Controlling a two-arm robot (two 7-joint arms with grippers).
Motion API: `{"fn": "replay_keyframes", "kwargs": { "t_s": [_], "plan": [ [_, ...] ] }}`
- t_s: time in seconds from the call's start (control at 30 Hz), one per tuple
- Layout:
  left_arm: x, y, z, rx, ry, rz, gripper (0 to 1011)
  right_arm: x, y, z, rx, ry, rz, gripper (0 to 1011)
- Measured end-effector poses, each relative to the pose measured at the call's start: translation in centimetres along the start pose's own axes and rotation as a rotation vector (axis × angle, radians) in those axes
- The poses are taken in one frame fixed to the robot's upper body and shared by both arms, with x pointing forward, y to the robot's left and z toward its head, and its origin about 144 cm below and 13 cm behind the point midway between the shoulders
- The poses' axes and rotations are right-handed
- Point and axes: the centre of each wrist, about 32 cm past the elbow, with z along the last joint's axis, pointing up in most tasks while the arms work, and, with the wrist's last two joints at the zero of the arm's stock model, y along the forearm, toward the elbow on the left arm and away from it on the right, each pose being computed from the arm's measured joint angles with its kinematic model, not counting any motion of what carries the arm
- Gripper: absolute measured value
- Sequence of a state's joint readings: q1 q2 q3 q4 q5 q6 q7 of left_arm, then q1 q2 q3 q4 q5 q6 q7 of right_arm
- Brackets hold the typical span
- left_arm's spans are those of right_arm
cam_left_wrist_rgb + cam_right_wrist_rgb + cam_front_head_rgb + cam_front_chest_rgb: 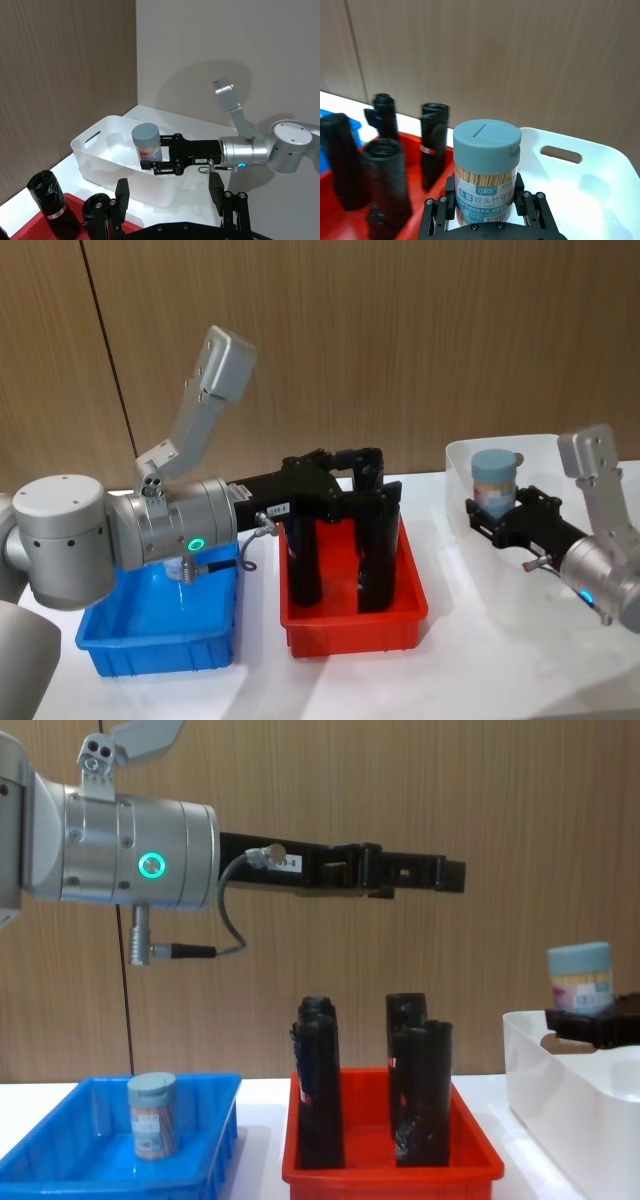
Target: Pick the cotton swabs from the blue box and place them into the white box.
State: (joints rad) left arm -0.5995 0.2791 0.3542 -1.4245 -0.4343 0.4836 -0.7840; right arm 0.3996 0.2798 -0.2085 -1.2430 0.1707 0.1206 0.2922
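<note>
My right gripper [497, 505] is shut on a cotton swabs tub [495, 478], clear with a pale blue-grey lid, and holds it upright above the white box [456, 468]. From the right wrist, the tub [486, 165] sits between the fingers [449, 192], with the white box [600, 165] below and behind. Another cotton swabs tub [152, 1115] stands in the blue box [60, 1160] at the left. My left gripper [450, 875] hovers open and holding nothing, high over the red bin [390, 1170].
The red bin [350, 625] between the two boxes holds several tall black tubes [305, 560]. My left arm's grey body [120, 530] overhangs the blue box [160, 625]. A wood-panelled wall runs behind the white table [480, 660].
</note>
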Motion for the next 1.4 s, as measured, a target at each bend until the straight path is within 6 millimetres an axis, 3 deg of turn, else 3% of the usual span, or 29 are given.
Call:
{"fn": "replay_keyframes", "kwargs": {
  "t_s": [0.47, 0.87, 1.4],
  "plan": [
    [0.0, 0.0, 0.0, 0.000, 0.000, 0.000, 1004, 3.5, 2.4, -1.0, -0.097, 0.012, -0.063, 661],
    [0.0, 0.0, 0.0, 0.000, 0.000, 0.000, 1004, 5.5, 3.1, -1.6, -0.128, 0.034, -0.096, 997],
    [0.0, 0.0, 0.0, 0.000, 0.000, 0.000, 1004, 6.4, 3.2, -1.7, -0.131, 0.045, -0.111, 1001]
  ]
}}
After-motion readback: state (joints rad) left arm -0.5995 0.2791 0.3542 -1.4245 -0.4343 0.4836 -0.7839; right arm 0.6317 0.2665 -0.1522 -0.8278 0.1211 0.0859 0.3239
